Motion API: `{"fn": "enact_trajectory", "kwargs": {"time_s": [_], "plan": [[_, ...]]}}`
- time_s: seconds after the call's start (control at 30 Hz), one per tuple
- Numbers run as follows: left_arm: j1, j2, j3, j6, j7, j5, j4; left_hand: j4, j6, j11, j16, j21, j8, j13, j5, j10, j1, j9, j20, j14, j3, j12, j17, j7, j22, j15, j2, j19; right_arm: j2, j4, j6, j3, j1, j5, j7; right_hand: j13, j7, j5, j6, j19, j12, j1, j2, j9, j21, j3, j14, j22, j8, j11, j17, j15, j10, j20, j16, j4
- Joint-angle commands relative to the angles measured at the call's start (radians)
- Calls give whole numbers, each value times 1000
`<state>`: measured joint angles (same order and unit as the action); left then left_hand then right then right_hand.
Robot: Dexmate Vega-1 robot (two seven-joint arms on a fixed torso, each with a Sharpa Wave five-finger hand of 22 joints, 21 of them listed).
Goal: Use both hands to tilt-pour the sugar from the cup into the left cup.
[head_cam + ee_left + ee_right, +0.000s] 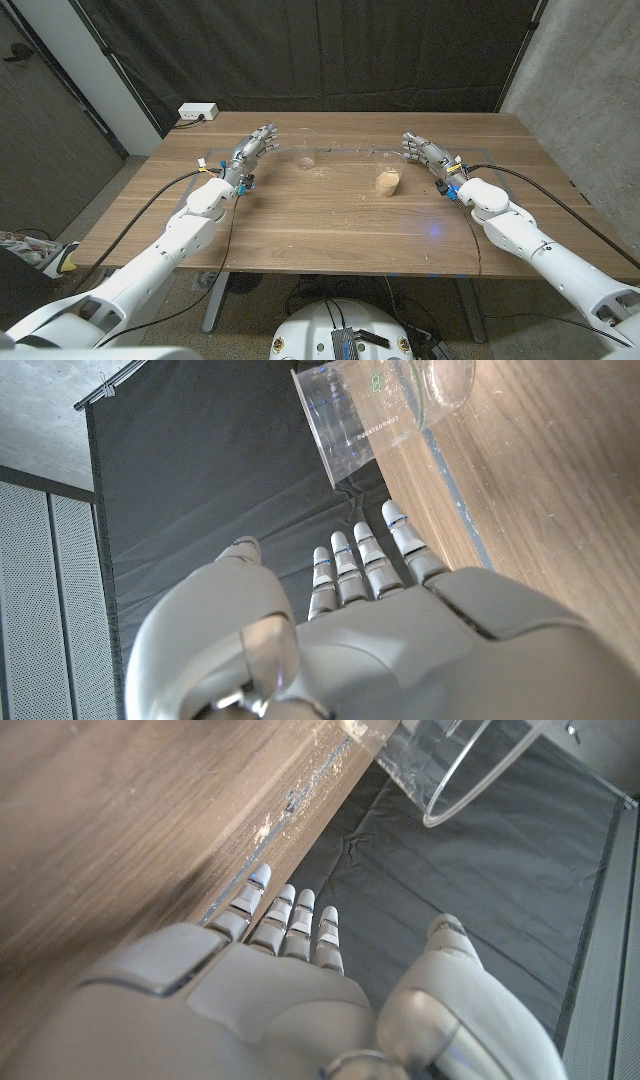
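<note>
A clear cup with brown sugar [387,183] stands right of the table's middle. A second clear cup [307,160], hard to make out, stands left of it with a small brownish patch [322,171] beside it. My left hand [255,145] stays left of that cup, fingers stretched out and apart, holding nothing. My right hand [425,150] is behind and to the right of the sugar cup, also open and apart from it. The left wrist view has a clear cup [365,415] past my left hand's fingertips [395,520]. A clear cup [465,765] lies beyond my right hand [290,970] in the right wrist view.
A white power strip [197,113] sits at the table's back left corner. A black curtain [330,50] hangs behind the table. Cables run along both forearms. A faint taped line [350,150] crosses the wooden tabletop [330,230] between the hands.
</note>
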<state>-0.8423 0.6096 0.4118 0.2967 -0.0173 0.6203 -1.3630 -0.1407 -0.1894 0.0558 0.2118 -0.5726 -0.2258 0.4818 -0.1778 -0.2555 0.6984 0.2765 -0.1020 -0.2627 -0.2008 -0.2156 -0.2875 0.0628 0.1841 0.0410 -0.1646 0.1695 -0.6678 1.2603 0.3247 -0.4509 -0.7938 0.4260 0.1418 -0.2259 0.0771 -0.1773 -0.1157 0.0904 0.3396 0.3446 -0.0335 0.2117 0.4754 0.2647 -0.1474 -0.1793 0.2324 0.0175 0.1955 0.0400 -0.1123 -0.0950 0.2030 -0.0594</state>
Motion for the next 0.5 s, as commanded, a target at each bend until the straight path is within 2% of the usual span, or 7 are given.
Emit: {"fn": "enact_trajectory", "kwargs": {"time_s": [0.03, 0.2, 0.27, 0.43, 0.5], "plan": [[-38, 43, -7, -22, 41, 4, -65, 1, -7, 1, 7, 1, -2, 0, -2, -14, 1, 1, -1, -12, -5, -9, 2, 4, 2, 20, 3, 9, -20, -202, 173, -47, 101, -84, 188, -7, 10, 4, 19, -6, -4, -20, -18, 7, -8, -16, 10, -3, -8, -15, 4, 15, 10, 1, -1, 2], [-49, 69, -4, -19, 47, -12, -93, 1, -13, 2, 9, 2, -4, -3, -2, -24, -1, 0, 1, -18, -7, -12, 5, 2, 3, 23, 3, 12, -17, -304, 225, -72, 160, -91, 307, -9, 26, 2, 40, 1, -9, -33, -30, 9, -13, -26, 20, -4, -15, -30, 3, 29, 22, 22, -4, 2], [-58, 85, -4, -25, 60, -19, -120, 1, -15, 3, 9, 2, -5, -3, -2, -24, -2, 0, 3, -19, -7, -12, 6, 5, 3, 24, 3, 13, -20, -342, 249, -78, 181, -89, 355, -10, 40, -1, 56, 11, -14, -41, -39, 10, -13, -34, 23, -4, -20, -46, 2, 36, 33, 35, -4, 2], [-98, 111, -3, -40, 141, -54, -200, 2, -12, 6, 10, 3, -3, -5, -2, -29, -4, -1, 2, -21, -8, -13, 8, 7, 3, 30, 5, 17, -22, -470, 322, -86, 244, -78, 483, -12, 75, -8, 85, 38, -13, -47, -61, 11, -13, -47, 15, -4, -28, -60, 0, 55, 29, 59, -1, -5], [-121, 107, -5, -35, 175, -53, -229, 2, -16, 9, 11, 3, -5, -6, -2, -31, -5, -1, 3, -23, -9, -13, 10, 10, 4, 32, 5, 17, -27, -511, 347, -88, 265, -77, 527, -12, 80, -11, 87, 44, -13, -48, -68, 12, -13, -51, 11, -4, -27, -67, -1, 64, 30, 65, 1, -7]]}}
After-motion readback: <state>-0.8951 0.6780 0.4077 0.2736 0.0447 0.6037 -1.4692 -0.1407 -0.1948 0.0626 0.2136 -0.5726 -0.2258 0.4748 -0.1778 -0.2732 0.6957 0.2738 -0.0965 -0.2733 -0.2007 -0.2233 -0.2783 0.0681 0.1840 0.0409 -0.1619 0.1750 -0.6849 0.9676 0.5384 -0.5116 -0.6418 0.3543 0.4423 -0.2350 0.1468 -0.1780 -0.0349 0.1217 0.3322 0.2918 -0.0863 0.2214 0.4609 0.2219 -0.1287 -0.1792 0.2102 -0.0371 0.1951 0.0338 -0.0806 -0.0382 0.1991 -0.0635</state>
